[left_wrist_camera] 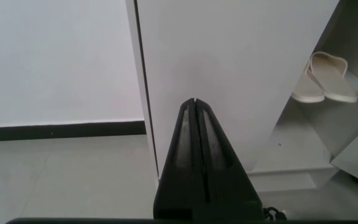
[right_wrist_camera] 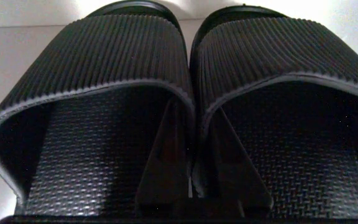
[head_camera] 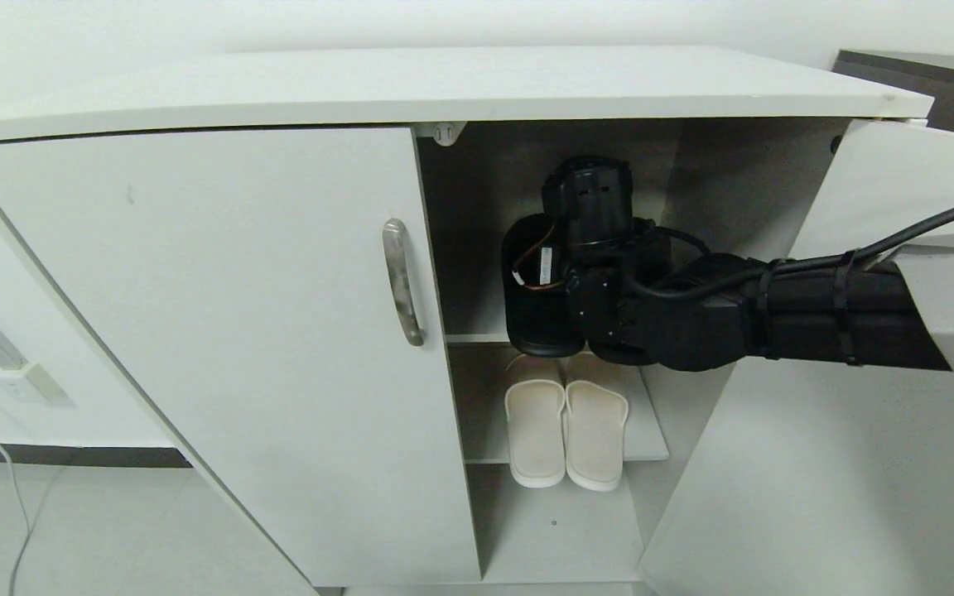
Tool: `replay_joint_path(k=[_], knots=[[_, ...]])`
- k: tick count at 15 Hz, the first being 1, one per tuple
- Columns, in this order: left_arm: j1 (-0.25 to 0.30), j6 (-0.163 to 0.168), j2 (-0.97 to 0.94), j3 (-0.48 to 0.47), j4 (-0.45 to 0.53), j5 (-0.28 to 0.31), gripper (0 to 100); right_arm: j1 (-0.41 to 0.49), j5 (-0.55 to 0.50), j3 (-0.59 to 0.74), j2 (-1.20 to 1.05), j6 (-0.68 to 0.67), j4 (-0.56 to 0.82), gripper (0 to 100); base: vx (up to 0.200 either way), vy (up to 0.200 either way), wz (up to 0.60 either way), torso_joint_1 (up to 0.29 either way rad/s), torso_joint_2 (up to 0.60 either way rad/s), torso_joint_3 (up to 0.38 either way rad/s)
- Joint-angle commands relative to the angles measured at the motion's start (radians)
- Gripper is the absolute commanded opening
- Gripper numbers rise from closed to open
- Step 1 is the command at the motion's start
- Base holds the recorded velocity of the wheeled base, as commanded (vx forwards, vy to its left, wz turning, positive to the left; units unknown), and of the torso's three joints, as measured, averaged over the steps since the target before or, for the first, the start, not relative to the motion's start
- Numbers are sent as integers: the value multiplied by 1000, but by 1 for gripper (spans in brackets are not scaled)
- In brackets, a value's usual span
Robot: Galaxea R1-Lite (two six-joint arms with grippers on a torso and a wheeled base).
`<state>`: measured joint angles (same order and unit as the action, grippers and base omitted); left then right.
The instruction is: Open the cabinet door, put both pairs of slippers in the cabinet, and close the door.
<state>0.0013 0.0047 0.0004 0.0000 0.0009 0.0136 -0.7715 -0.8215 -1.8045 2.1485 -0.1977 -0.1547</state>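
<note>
Right gripper (right_wrist_camera: 194, 149) is pinched on the black slippers (head_camera: 531, 319), its fingers squeezing the two inner side walls together so the pair hangs as one. The arm enters from the right, through the open right door (head_camera: 899, 182), and holds the pair inside the cabinet (head_camera: 444, 83), just above the upper shelf (head_camera: 477, 338). The wrist hides the soles, so whether they touch that shelf cannot be told. The white slippers (head_camera: 566, 430) lie side by side on the lower shelf (head_camera: 647, 439), heels hanging over its near edge. The left door (head_camera: 195, 331) is shut. Left gripper (left_wrist_camera: 194, 155), fingers pressed together and empty, sits low before that door. To place the pair well, the arm should probably lower it level until both soles rest flat. It should sit far enough in that the heels clear the door's swing. Then the fingers should part gently, and the arm should draw straight back toward the near side without snagging either strap.
</note>
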Motion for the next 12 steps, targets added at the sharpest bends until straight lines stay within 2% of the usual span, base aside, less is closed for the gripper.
replay_joint_path(k=[1, 6, 7, 12], knots=[[0, 0, 1, 0, -1, 0, 0, 6, 1, -1, 13, 0, -2, 0, 0, 0, 0, 0, 0, 0], [0, 0, 1, 0, -1, -1, 0, 18, 4, -6, 28, -2, -3, 0, 0, 0, 0, 0, 0, 0], [0, 0, 1, 0, 1, -1, 0, 18, 4, -7, 28, -2, -2, 100, 0, 0, 0, 0, 0, 0], [0, 0, 0, 0, 1, -1, 0, -2, 4, 33, -1, -3, -2, 100, 0, 0, 0, 0, 0, 0]])
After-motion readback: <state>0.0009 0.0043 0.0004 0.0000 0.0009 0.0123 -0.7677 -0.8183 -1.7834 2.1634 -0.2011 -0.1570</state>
